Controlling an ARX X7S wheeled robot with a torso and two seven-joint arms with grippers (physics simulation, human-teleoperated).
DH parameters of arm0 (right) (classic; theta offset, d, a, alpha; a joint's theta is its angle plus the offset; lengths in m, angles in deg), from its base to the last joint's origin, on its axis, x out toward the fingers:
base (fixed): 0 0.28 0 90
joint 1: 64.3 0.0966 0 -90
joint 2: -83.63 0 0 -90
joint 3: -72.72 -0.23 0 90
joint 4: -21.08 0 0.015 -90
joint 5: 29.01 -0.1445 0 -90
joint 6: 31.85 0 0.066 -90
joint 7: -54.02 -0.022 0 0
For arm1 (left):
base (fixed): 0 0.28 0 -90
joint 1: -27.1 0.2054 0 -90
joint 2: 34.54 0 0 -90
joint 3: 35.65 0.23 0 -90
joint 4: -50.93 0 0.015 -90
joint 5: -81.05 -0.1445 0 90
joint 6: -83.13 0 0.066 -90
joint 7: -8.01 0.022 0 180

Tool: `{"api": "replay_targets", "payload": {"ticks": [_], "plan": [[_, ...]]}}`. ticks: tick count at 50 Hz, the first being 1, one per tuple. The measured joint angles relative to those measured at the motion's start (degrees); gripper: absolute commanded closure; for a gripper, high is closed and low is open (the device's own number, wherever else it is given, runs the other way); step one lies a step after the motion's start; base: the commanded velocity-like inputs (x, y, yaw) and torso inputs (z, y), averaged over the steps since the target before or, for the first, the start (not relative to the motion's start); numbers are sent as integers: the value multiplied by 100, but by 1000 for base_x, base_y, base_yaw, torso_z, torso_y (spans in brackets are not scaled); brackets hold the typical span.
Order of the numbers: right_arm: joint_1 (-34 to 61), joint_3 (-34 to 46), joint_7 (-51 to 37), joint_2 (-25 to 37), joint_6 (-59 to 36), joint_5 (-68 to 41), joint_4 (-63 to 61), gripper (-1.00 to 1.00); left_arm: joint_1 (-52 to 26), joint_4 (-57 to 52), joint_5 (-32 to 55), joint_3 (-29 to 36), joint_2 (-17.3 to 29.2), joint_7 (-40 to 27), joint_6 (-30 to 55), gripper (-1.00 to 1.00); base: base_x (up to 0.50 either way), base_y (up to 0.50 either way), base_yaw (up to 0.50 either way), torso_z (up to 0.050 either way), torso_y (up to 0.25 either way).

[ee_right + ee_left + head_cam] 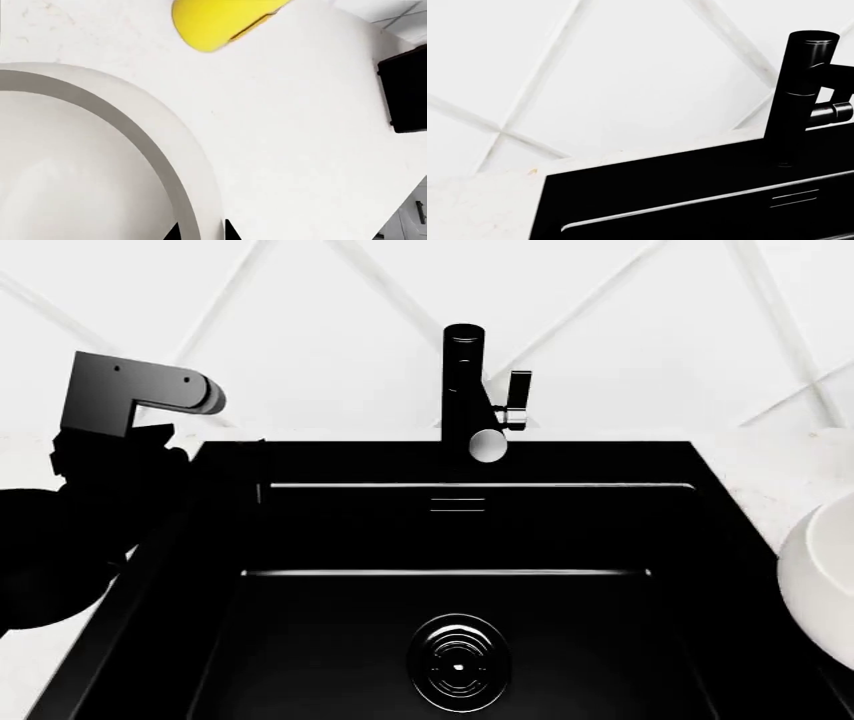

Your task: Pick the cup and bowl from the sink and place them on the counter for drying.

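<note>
Three views show this moment.

Left wrist view: a white tiled wall fills most of the frame. Below it lies the back edge of the black sink (707, 200), with the black faucet (800, 95) standing on its rim and a strip of white counter (480, 205) beside it. No gripper shows here, so I cannot tell whether the left one is apart or together, and it appears to hold nothing.

Head view: the sink (454, 530) stretches across the frame, its basin bare apart from the round ringed drain (458, 662). The faucet (470, 390) stands at the back centre. The left arm (120, 440) hangs as a dark shape above the sink's left rim. At the right edge, the white bowl (817, 575) sits partly cut off, over the counter (781, 475) just beside the sink. No cup is visible in any view.

Right wrist view: the bowl (73, 165) fills the lower part of the frame, its rim curving over the white counter (287, 125). The right gripper (199, 234) shows two dark fingertips (173, 233) straddling the bowl's rim, seemingly clamped on it. A yellow object (220, 20) lies nearby on the counter.

Judgement: the bowl is out of the sink and still gripped, being carried over the counter. The cup's place cannot be confirmed.
</note>
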Motion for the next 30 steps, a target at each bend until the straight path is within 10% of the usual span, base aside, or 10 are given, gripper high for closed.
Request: {"api": "replay_targets", "payload": {"ticks": [26,27,30], "plan": [[-500,-378,-1623,781,392,-934,470,100,101,-54,49,0,42,-67,-45,-100,0,0,0,0,0],[-535,-404,-1676,791,426,-969,491,-100,112,-59,53,-4,52,-66,-48,-100,0,0,0,0,0],[-676,-472,-1804,810,545,-1064,555,-100,127,-63,60,-7,62,-74,-52,-100,0,0,0,0,0]]}}
